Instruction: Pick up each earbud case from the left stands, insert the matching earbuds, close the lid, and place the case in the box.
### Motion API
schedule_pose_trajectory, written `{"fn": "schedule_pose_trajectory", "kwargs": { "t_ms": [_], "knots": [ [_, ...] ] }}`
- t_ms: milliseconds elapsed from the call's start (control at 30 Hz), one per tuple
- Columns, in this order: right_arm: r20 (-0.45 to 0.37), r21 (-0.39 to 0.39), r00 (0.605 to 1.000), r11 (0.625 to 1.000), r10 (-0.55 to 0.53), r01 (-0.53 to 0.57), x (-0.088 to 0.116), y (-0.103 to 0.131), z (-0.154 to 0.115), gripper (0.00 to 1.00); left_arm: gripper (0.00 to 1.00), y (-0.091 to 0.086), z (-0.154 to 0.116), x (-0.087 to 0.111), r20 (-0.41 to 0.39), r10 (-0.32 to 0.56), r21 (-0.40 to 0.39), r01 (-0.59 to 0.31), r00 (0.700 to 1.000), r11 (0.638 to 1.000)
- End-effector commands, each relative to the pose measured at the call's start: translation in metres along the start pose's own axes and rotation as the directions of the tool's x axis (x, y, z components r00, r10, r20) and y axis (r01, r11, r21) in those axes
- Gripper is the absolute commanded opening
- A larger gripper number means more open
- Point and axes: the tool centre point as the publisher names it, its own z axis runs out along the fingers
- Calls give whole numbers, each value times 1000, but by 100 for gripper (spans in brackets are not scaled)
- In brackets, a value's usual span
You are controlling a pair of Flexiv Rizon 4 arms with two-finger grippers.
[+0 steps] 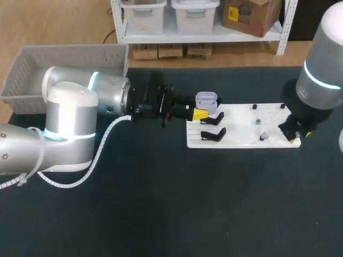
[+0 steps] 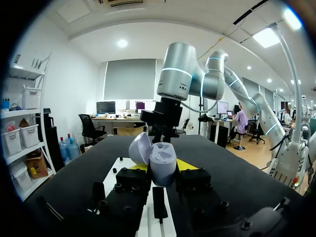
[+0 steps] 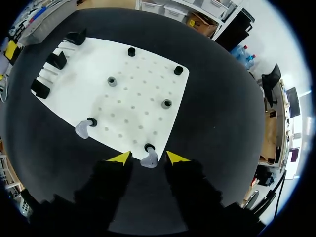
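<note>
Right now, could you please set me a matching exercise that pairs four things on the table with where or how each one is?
Things:
1. earbud case
2. earbud
3. grey box
4. black stands

Places or states:
A. Empty, on the white board
B. Lid open, held in the left gripper
C. Between the open fingers of the right gripper
D. At the table's far left corner

Pairs: 1-B, 2-C, 3-D, 4-A.
</note>
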Motion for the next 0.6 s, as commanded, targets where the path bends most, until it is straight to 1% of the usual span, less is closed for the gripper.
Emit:
{"fn": "schedule_pose_trajectory", "kwargs": {
  "t_ms": [33, 233, 500, 600],
  "knots": [
    [-1, 4, 1000, 1000, 3, -3, -1, 0, 2, 37, 0, 0, 0, 1, 4, 3, -2, -3, 1000, 1000],
    [-1, 9, 1000, 1000, 6, -6, 0, 0, 3, 34, 0, 0, 0, 1, 4, 3, -2, -3, 1000, 1000],
    [8, 18, 1000, 1000, 15, -15, -2, -2, 2, 35, 0, 0, 0, 1, 4, 3, -2, -3, 1000, 1000],
    [10, 21, 1000, 1000, 19, -19, -2, -2, 2, 32, 0, 0, 0, 1, 4, 3, -2, -3, 1000, 1000]
  ]
}}
